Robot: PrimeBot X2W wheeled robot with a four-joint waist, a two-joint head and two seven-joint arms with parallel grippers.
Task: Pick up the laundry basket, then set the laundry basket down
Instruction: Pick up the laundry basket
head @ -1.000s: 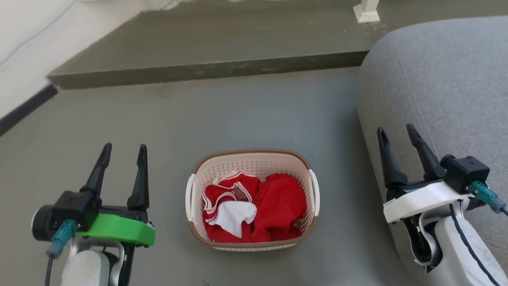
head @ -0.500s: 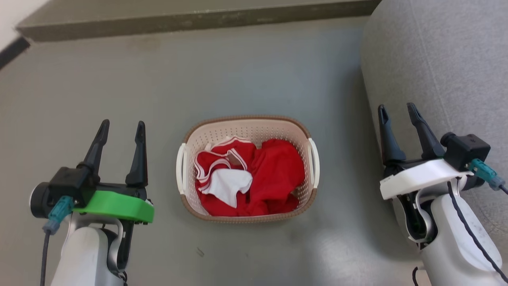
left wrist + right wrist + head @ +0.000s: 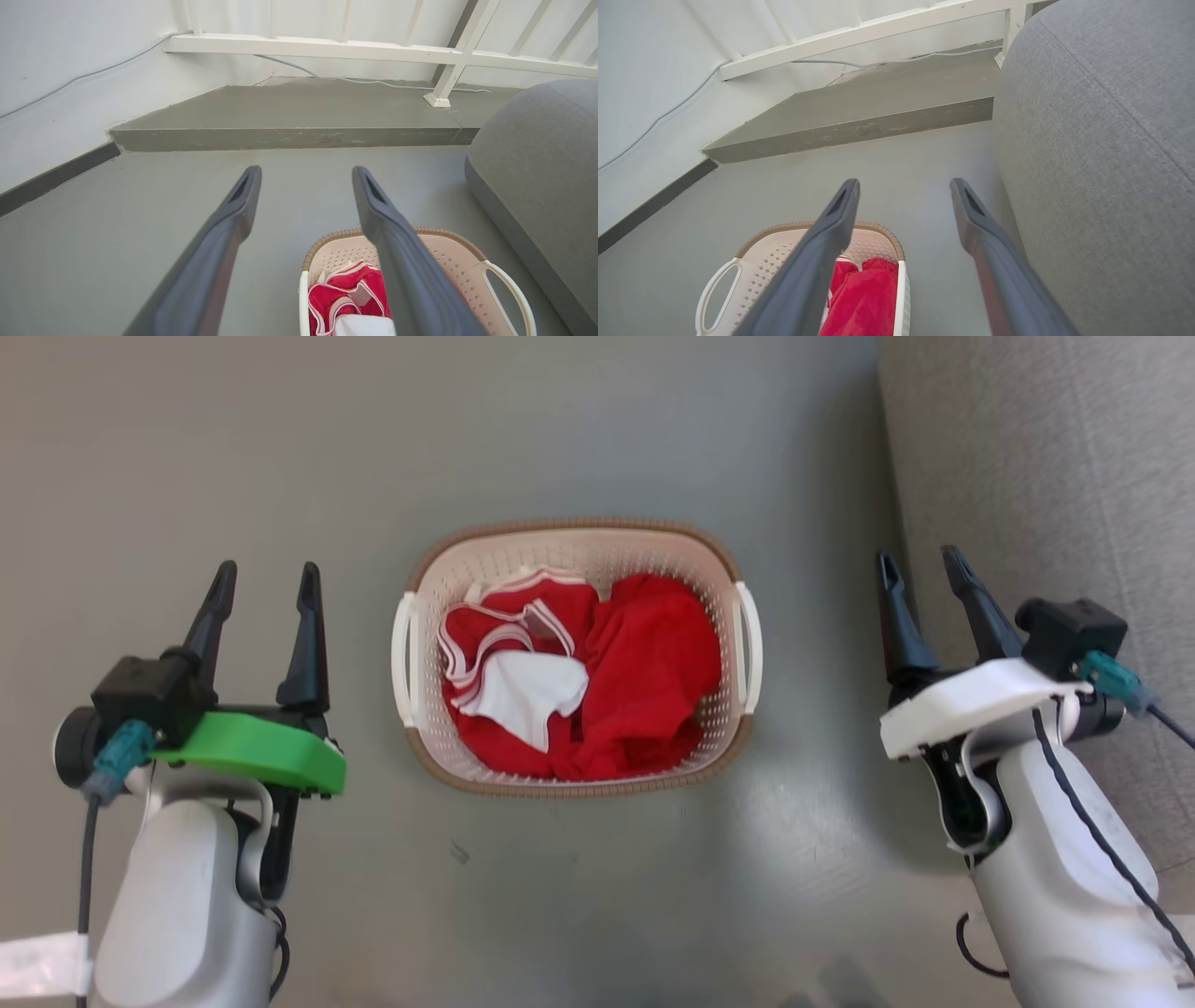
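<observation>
While the laundry basket [image 3: 644, 553], loaded with red clothes [image 3: 653, 663], sits untouched on the floor [image 3: 597, 429], the left gripper [image 3: 266, 574] and right gripper [image 3: 918, 560] flank it, both spread wide and empty, leaving lift and set-down undone.

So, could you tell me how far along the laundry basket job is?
Done: nothing yet; the laundry basket, holding red and white clothes, sits on the floor. In hand: the left gripper and right gripper hover open on either side, clear of its handles. Left: grip the handles, lift the basket, then set it down.
</observation>
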